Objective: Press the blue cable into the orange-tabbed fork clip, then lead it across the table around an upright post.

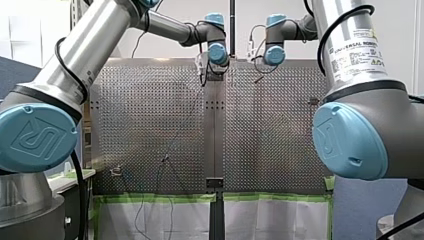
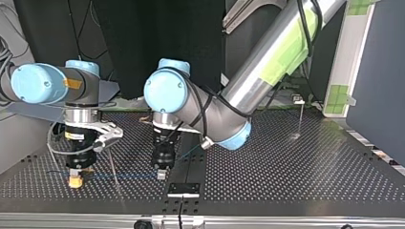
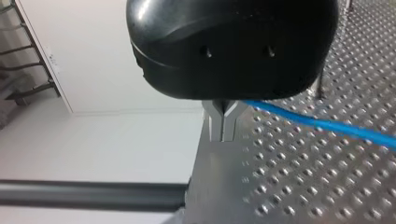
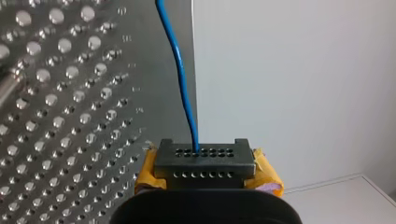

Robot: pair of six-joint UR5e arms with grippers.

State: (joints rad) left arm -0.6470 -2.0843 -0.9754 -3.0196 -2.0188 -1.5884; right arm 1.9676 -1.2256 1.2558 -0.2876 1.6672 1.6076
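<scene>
left hand [image 3: 223, 122]: metal fingers are pressed together on the blue cable [image 3: 322, 125], which leaves them sideways, close over the surface [image 2: 286, 167].
right hand [image 4: 204, 159]: yellow-padded fingers are clamped on the same cable, which runs straight ahead of them.
blue cable: stretched between the two hands, low over the perforated surface, near its edge closest to the top view's camera.
upright post [image 2: 301, 119]: a thin one is seen well apart, at the top view's right.

Left arm [image 1: 75, 60], right arm [image 1: 350, 55] close together over near edge, perforated table [image 1: 270, 145]; cable [image 1: 165, 160] faint.
</scene>
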